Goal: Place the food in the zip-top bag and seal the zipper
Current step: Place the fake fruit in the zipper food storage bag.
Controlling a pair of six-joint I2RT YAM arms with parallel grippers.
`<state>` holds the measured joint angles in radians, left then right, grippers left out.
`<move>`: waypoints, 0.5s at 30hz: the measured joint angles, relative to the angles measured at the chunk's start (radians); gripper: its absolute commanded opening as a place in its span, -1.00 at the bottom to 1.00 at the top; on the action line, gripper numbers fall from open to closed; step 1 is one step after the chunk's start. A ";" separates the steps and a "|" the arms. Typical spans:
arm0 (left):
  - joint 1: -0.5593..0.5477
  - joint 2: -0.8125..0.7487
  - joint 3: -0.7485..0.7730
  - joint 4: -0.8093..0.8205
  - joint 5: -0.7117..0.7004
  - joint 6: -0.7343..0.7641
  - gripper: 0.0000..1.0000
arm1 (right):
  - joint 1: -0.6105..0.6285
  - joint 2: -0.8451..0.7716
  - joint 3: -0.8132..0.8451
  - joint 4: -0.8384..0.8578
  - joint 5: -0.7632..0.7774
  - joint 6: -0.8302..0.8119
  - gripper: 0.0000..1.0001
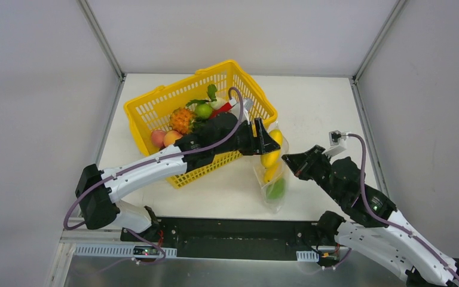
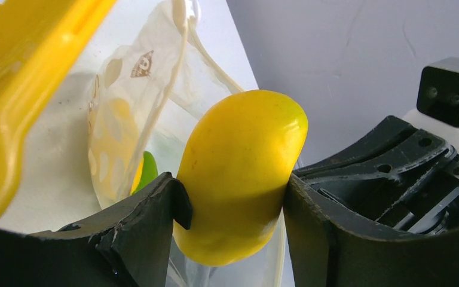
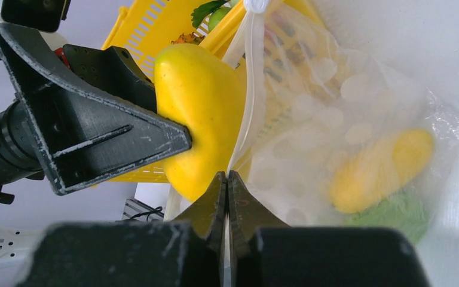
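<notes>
My left gripper is shut on a yellow toy fruit and holds it at the open mouth of the dotted zip-top bag. In the left wrist view the fruit sits between both fingers of that gripper, above the bag. My right gripper is shut on the bag's rim and holds the mouth up; in its own view the jaws pinch the zipper strip. Inside the bag lie a yellow piece and a green piece.
The yellow mesh basket stands at the back left of the bag with a pineapple, a green fruit and peach-coloured pieces in it. The left arm reaches over the basket's front wall. White side walls border the table.
</notes>
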<state>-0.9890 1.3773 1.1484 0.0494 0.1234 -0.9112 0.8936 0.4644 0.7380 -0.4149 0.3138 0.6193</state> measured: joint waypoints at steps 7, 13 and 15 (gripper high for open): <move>-0.040 0.058 0.148 -0.169 -0.003 0.067 -0.12 | 0.000 -0.010 0.000 -0.002 0.017 0.000 -1.00; -0.053 0.070 0.201 -0.259 -0.026 0.121 0.15 | 0.000 -0.022 0.000 -0.001 0.029 0.000 -1.00; -0.058 0.070 0.210 -0.283 -0.029 0.138 0.21 | 0.000 -0.028 -0.001 -0.001 0.037 0.000 -1.00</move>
<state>-1.0466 1.4475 1.3586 -0.2337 0.0944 -0.7731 0.8936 0.4362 0.7372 -0.4160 0.3511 0.6189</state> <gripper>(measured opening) 0.597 0.008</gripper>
